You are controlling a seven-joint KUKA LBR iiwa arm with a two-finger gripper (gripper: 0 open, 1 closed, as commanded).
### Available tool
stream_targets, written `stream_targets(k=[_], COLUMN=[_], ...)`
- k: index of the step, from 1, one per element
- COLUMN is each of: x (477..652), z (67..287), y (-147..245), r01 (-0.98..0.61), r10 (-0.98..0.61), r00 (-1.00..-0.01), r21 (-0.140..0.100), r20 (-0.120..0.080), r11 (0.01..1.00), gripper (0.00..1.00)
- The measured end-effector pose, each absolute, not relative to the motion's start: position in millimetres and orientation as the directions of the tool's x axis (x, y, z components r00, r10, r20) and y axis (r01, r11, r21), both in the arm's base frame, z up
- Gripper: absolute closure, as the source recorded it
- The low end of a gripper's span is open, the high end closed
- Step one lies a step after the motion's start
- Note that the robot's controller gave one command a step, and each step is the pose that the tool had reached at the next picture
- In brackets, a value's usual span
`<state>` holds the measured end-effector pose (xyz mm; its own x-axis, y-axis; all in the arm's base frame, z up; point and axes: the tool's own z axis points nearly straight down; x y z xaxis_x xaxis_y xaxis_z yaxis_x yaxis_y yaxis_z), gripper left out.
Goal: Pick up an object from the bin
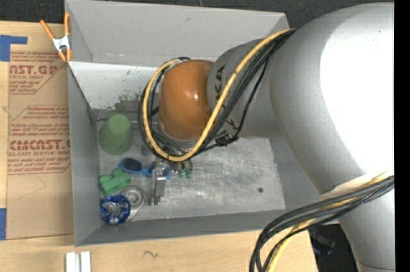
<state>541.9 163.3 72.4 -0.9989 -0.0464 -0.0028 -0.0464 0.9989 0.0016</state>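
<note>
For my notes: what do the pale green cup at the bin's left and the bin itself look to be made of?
The green cup is probably plastic or rubber: matte, evenly coloured, no glints. The bin looks like grey sheet metal with a dull finish, its floor scuffed and scratched pale.

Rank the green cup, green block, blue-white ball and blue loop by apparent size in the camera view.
1. green cup, clearly the largest
2. green block and blue-white ball: these look about alike, so they are not ranked against each other
3. blue loop, the smallest
</note>
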Motion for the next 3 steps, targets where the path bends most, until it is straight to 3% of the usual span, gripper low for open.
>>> stream_targets(k=[1, 2, 3], x=[541.4, 498.6, 499.4], z=[76, 176, 236], y=[163, 155, 159], r01=[-0.046, -0.463, -0.452], r10=[-0.046, -0.463, -0.452], r00=[-0.999, -0.886, -0.892], r21=[0.002, 0.000, -0.001], r20=[-0.001, -0.006, -0.009], r11=[0.999, 0.886, 0.892], gripper=[1.00, 1.00, 1.00])
